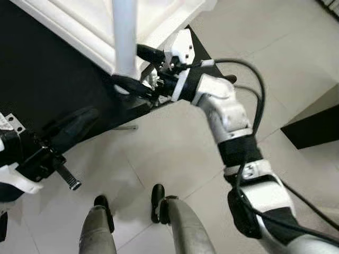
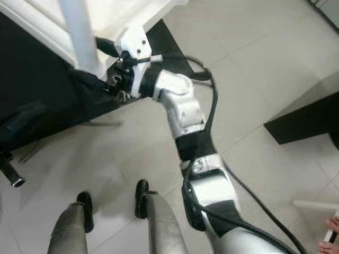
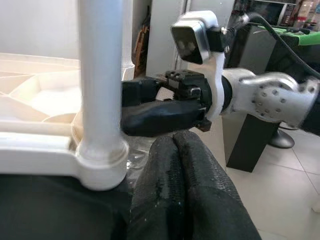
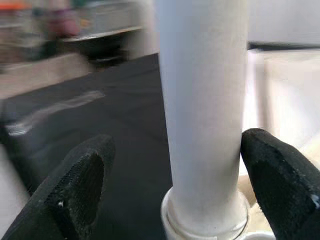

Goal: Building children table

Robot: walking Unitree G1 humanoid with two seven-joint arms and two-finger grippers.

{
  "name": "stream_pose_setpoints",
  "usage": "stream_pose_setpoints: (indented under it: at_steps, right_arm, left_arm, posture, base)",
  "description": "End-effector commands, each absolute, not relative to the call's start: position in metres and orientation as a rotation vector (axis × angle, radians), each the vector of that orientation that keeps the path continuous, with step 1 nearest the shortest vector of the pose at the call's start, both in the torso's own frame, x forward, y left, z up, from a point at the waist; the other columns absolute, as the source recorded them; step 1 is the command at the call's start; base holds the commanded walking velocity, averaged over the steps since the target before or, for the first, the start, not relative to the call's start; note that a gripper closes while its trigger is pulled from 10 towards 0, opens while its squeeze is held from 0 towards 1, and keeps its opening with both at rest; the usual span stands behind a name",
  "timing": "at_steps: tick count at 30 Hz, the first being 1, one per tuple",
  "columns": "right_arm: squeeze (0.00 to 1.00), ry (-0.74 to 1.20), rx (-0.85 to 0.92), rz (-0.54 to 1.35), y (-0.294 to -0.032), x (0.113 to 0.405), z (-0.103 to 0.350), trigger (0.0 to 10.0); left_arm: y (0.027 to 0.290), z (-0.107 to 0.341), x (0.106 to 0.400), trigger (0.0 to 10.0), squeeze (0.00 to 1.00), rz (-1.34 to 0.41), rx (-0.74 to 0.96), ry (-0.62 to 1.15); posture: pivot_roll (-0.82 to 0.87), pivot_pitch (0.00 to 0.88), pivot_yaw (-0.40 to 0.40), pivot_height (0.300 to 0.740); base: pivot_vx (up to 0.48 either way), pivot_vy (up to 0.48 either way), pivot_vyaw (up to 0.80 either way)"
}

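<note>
The tabletop (image 1: 79,26) lies upside down on a mat (image 1: 47,79) at the robot's front left, a leg (image 1: 125,37) standing up from its near corner socket. The right gripper (image 1: 132,69) straddles the leg's base, one finger (image 4: 280,180) touching it (the other just clear). The left gripper (image 3: 185,185), fingers together, sits nearer the robot, over the mat's edge. Floor (image 1: 175,153) lies right.
</note>
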State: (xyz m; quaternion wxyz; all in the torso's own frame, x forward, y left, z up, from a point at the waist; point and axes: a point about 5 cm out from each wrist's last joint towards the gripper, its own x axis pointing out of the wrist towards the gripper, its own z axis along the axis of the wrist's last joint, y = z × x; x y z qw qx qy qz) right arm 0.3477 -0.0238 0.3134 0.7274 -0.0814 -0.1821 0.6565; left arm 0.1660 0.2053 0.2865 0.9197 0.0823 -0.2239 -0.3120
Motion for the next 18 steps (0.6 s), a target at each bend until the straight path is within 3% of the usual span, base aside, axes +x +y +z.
stream_pose_setpoints:
  at_steps: [1, 7, 8, 9, 10, 18]
  right_arm:
    - [0.00, -0.370, -0.175, 1.566, -0.018, 0.346, 0.312, 10.0]
    - [0.00, -0.313, -0.190, 1.659, -0.007, 0.352, 0.315, 10.0]
    - [0.00, -0.305, -0.196, 1.671, -0.006, 0.353, 0.313, 2.7]
    - [0.00, -0.305, -0.196, 1.671, -0.006, 0.353, 0.313, 2.7]
    - [0.00, -0.303, -0.194, 1.673, -0.006, 0.354, 0.313, 0.0]
    - [0.00, -0.324, -0.200, 1.617, -0.026, 0.362, 0.308, 0.0]
  left_arm:
    - [0.203, 0.284, 0.162, 10.0, 0.00, -0.649, 0.158, -0.464]
    - [0.204, 0.285, 0.160, 10.0, 0.00, -0.647, 0.163, -0.460]
    - [0.204, 0.285, 0.160, 10.0, 0.00, -0.646, 0.164, -0.459]
    - [0.204, 0.285, 0.160, 10.0, 0.00, -0.646, 0.164, -0.459]
    - [0.204, 0.285, 0.160, 10.0, 0.00, -0.645, 0.166, -0.460]
    - [0.204, 0.287, 0.160, 10.0, 0.00, -0.640, 0.172, -0.463]
  posture:
    - [0.13, 0.419, -0.193, 0.740]
    - [0.14, 0.427, -0.192, 0.740]
    - [0.14, 0.427, -0.192, 0.740]
    - [0.14, 0.427, -0.192, 0.740]
    - [0.14, 0.427, -0.192, 0.740]
    - [0.17, 0.432, -0.186, 0.740]
  base:
    - [0.000, 0.000, 0.00]
    - [0.000, 0.000, 0.00]
    - [0.000, 0.000, 0.00]
    - [0.000, 0.000, 0.00]
    - [0.000, 0.000, 0.00]
    - [0.000, 0.000, 0.00]
